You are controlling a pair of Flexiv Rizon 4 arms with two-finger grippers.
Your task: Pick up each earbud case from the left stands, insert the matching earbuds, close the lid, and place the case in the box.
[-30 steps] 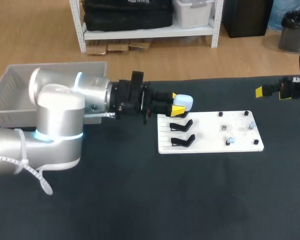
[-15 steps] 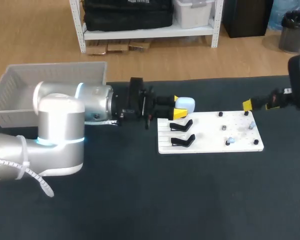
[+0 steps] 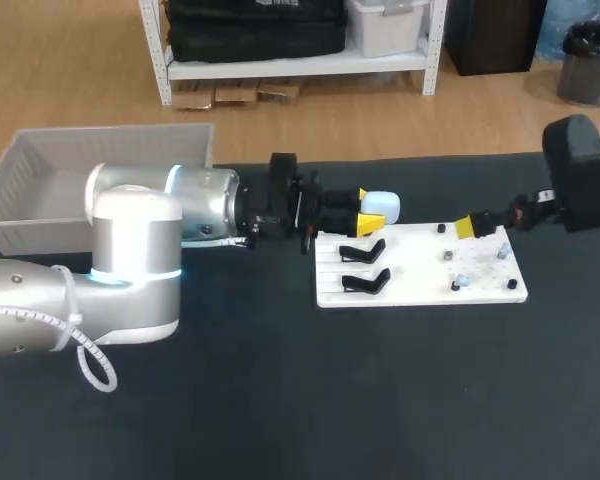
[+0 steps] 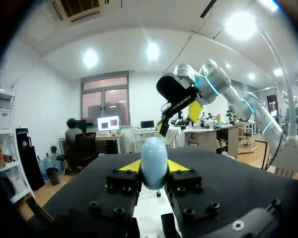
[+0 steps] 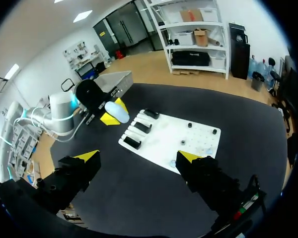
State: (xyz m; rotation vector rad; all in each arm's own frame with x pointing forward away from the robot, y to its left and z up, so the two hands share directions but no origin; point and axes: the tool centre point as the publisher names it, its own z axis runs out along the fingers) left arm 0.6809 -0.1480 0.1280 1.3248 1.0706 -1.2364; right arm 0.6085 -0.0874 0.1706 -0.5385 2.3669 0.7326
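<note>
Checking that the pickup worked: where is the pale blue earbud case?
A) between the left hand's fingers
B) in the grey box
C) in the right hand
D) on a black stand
A: the earbud case sits gripped between the yellow tips of the left hand, and all three black stands are bare.

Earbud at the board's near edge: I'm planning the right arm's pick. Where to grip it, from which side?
Probably from straight above, the open right gripper closing on the sides of the earbud: it sits low on the white board, so only top and sides are free. Finer shape unreadable.
</note>
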